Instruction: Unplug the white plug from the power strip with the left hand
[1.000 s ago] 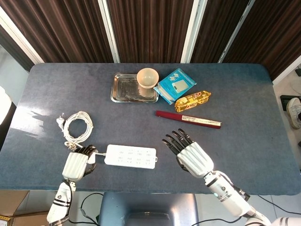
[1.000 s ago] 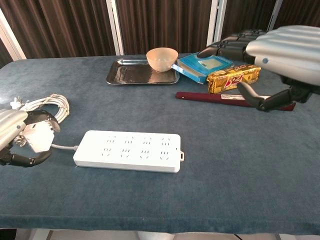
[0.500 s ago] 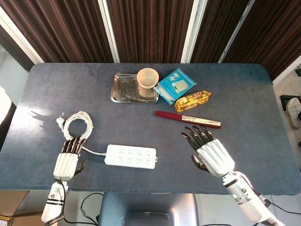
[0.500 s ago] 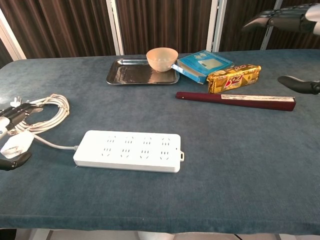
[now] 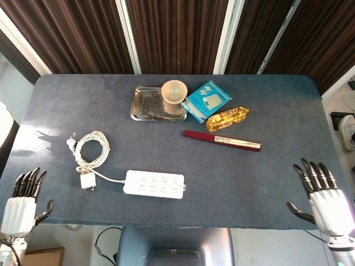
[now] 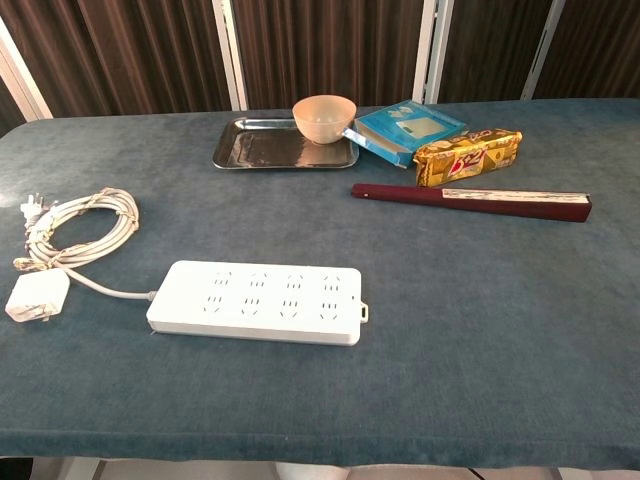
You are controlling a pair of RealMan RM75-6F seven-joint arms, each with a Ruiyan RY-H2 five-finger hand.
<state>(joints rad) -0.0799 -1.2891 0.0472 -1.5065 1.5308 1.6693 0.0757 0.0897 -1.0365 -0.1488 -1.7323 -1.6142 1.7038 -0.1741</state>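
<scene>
Left hand: fingers straight and spread, holding nothing, off the near-left edge of the table. Right hand: fingers likewise spread and empty, off the near-right edge. Neither shows in the chest view.

White plug: lying flat on the cloth, left of the power strip and well clear of its sockets; by the look of it the unplugging is done. You have only to keep both hands off the table.

Coiled white cable: just beyond the plug, its pronged end at the far left. A thin lead runs from the coil to the strip's left end; keep your left arm from dragging it.

Far side: steel tray, bowl on its right end, blue packet, gold snack pack, dark red folded fan.
</scene>
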